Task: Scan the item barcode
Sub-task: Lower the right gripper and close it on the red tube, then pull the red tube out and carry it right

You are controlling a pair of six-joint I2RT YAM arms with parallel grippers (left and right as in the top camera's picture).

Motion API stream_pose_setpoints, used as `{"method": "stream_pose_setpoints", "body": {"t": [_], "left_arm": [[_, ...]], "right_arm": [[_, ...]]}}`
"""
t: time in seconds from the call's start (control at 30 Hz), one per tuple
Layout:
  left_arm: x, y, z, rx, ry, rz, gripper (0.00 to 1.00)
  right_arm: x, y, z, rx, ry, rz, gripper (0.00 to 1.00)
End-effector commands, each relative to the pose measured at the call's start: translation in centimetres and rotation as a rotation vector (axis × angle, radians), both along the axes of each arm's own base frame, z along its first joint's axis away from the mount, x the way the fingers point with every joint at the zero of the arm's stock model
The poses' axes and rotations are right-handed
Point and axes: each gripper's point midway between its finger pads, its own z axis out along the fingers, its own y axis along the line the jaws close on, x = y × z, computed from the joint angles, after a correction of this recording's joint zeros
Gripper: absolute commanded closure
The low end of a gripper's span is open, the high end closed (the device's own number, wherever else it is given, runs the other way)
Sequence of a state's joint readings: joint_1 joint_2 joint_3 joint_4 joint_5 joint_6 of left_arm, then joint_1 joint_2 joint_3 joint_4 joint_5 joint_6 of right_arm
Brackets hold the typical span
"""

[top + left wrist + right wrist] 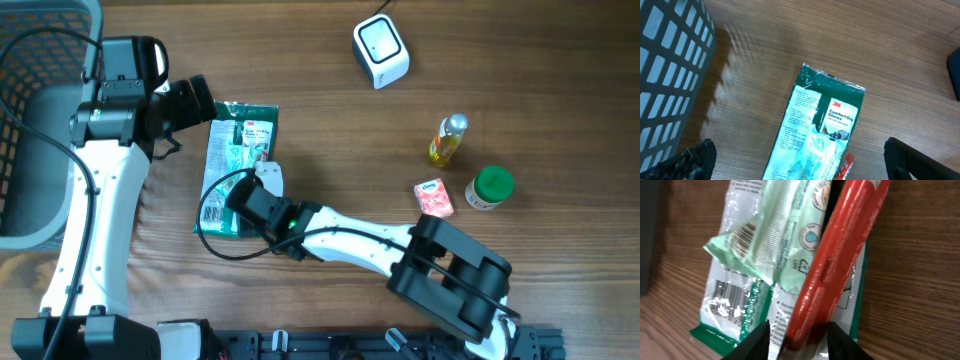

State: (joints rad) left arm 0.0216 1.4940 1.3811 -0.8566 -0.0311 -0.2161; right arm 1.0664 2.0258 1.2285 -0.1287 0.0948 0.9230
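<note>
A green glove package (238,165) lies flat on the wooden table, also seen in the left wrist view (825,125). On top of it rest a pale green sachet (775,235) and a red tube (840,255). A barcode (722,297) shows on the package's white panel. My right gripper (797,332) straddles the lower end of the red tube; the right finger is at the tube and a gap remains on the left. My left gripper (800,155) hovers wide open over the package, holding nothing. A white scanner (381,50) stands at the back.
A grey mesh basket (40,120) fills the left edge, close to the left arm. A yellow bottle (450,140), a pink carton (434,197) and a green-lidded jar (490,187) stand at the right.
</note>
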Motion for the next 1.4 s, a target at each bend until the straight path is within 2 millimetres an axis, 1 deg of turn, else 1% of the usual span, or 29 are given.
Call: {"method": "stream_pose_setpoints", "body": {"t": [0.0,0.1,0.17,0.3,0.4,0.43,0.47,0.57,0.6,0.73,0.87,0.93,1.03,1.1,1.2,1.27,1.37], "left_arm": [[0.2,0.1,0.9,-0.008,-0.024,0.008,0.0],[0.2,0.1,0.9,-0.008,-0.024,0.008,0.0],[0.2,0.1,0.9,-0.008,-0.024,0.008,0.0],[0.2,0.1,0.9,-0.008,-0.024,0.009,0.0],[0.2,0.1,0.9,-0.008,-0.024,0.008,0.0],[0.2,0.1,0.9,-0.008,-0.024,0.008,0.0],[0.2,0.1,0.9,-0.008,-0.024,0.009,0.0],[0.2,0.1,0.9,-0.008,-0.024,0.009,0.0],[0.2,0.1,0.9,-0.008,-0.024,0.009,0.0],[0.2,0.1,0.9,-0.008,-0.024,0.009,0.0],[0.2,0.1,0.9,-0.008,-0.024,0.009,0.0],[0.2,0.1,0.9,-0.008,-0.024,0.009,0.0],[0.2,0.1,0.9,-0.008,-0.024,0.009,0.0],[0.2,0.1,0.9,-0.008,-0.024,0.009,0.0],[0.2,0.1,0.9,-0.008,-0.024,0.008,0.0],[0.2,0.1,0.9,-0.008,-0.024,0.009,0.0],[0.2,0.1,0.9,-0.008,-0.024,0.009,0.0]], "right_arm": [[-0.1,-0.6,-2.1,-0.037,0.016,-0.028,0.62],[-0.1,-0.6,-2.2,-0.039,0.017,-0.028,0.62],[0.0,-0.6,-2.1,-0.034,0.015,-0.029,0.67],[0.1,-0.5,-1.9,-0.029,0.012,-0.03,0.7],[0.1,-0.4,-1.4,-0.021,0.007,-0.029,0.77],[0.1,-0.4,-1.2,-0.019,0.004,-0.028,0.81],[0.2,-0.4,-0.8,-0.015,0.001,-0.027,0.86],[0.3,-0.4,0.4,-0.008,-0.02,-0.018,0.88],[0.4,-0.5,1.1,-0.014,-0.042,-0.004,0.91],[0.8,-1.6,3.5,-0.073,-0.13,0.054,0.96],[0.6,-2.3,5.9,-0.162,-0.251,0.233,0.96],[0.5,-2.4,6.6,-0.205,-0.311,0.324,0.96],[0.4,-2.6,6.4,-0.288,-0.389,0.469,0.96],[0.2,-3.4,5.8,-0.383,-0.428,0.589,0.96],[0.4,-5.9,4.6,-0.566,-0.448,0.676,0.96],[0.9,-7.5,4.1,-0.674,-0.454,0.683,0.96],[1.4,-8.9,3.2,-0.765,-0.466,0.697,0.96]]}}
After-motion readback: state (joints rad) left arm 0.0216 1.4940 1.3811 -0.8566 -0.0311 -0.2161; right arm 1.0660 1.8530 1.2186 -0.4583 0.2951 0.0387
